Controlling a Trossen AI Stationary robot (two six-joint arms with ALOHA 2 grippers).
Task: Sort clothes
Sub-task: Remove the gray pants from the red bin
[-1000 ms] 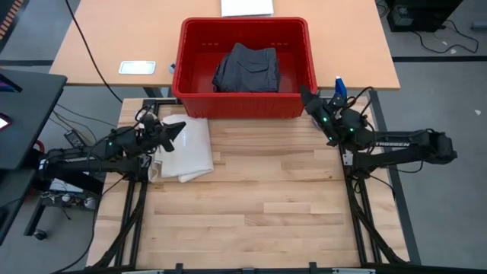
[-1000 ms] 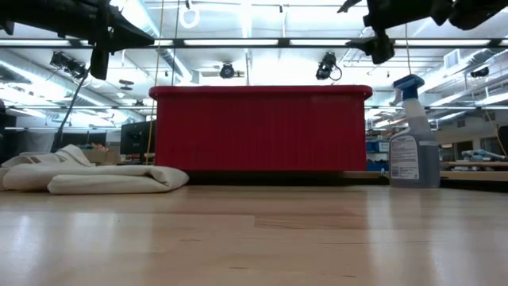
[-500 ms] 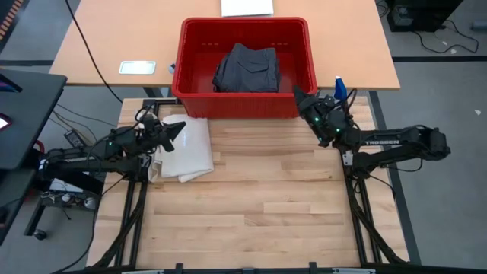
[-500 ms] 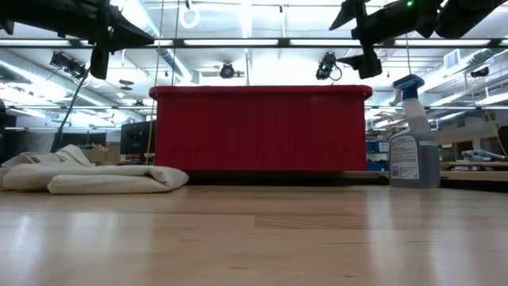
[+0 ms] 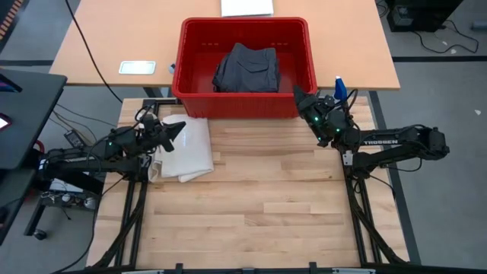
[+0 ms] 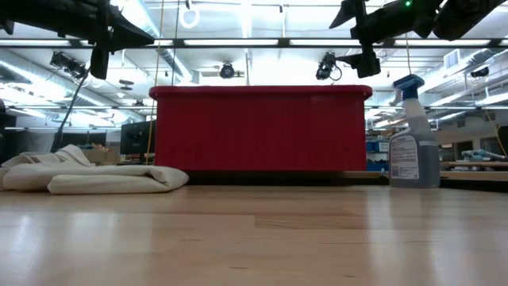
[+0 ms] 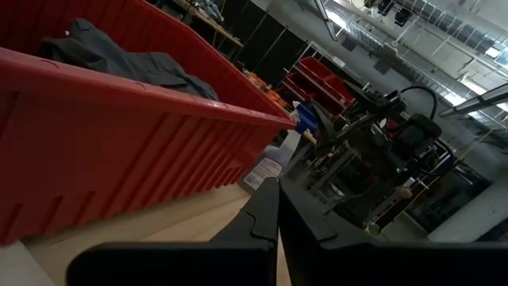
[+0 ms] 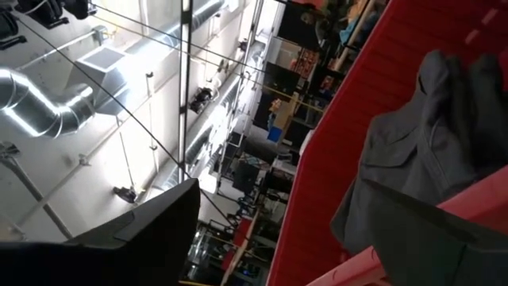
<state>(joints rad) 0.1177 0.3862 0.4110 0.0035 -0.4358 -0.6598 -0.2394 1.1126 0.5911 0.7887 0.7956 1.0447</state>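
The left hand (image 5: pixel 176 134) hovers pressed together over the cream tote bag (image 5: pixel 190 149), well apart from the clothes. The grey shorts (image 5: pixel 247 68) lie in the red bin (image 5: pixel 243 103). The right hand (image 5: pixel 302 99), fingers spread, sits at the bin's near right corner, clearly nearer.

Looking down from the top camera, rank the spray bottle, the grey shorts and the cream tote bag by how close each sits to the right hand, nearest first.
1. Spray bottle: just beside the right hand, at the table's right back corner.
2. Grey shorts: inside the red bin, toward the middle.
3. Cream tote bag: far across on the left side, under the left hand.
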